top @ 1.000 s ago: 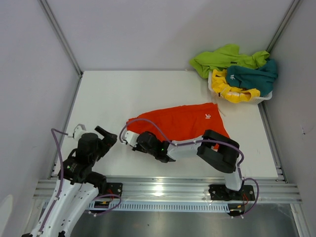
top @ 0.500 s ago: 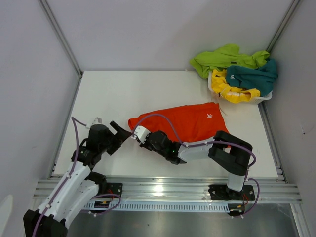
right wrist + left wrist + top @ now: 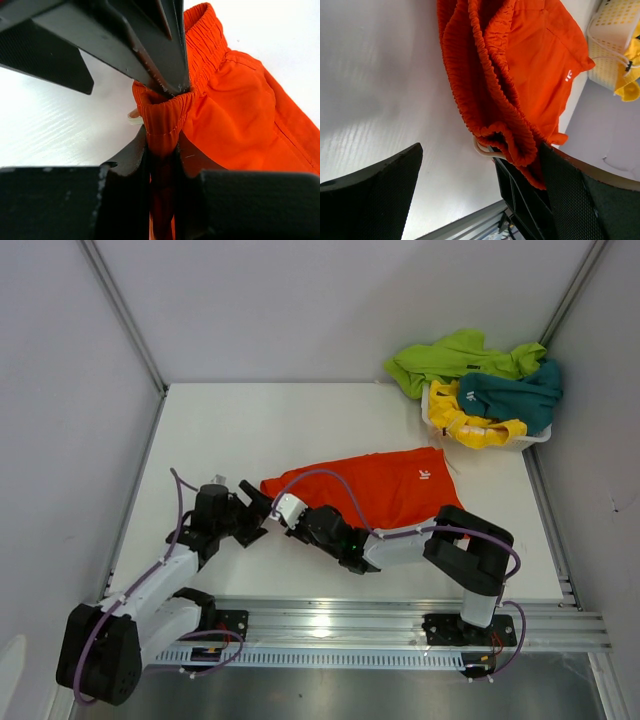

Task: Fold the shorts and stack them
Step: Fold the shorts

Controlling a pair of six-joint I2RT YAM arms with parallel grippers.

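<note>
Orange shorts [image 3: 385, 490] lie flat at the table's middle, white logo up. My right gripper [image 3: 284, 508] is shut on their near-left waistband corner; in the right wrist view the gathered orange fabric [image 3: 162, 125] is pinched between its fingers [image 3: 130, 160]. My left gripper [image 3: 257, 516] stands open right beside that corner. In the left wrist view the waistband [image 3: 485, 90] and a white drawstring loop [image 3: 482, 149] hang between its wide-apart fingers [image 3: 370, 195], close to the right-hand one. More shorts, lime green [image 3: 450, 355], teal [image 3: 515, 395] and yellow [image 3: 465, 425], are piled at the back right.
A white mesh basket [image 3: 536, 438] at the back right corner holds the yellow and teal shorts; the green pair hangs over its far side onto the table. Grey walls enclose the table on three sides. A metal rail runs along the near edge.
My left arm has swung right and forward, its open gripper now against the waistband corner. My right gripper has shifted slightly right and away with the fabric still held.
</note>
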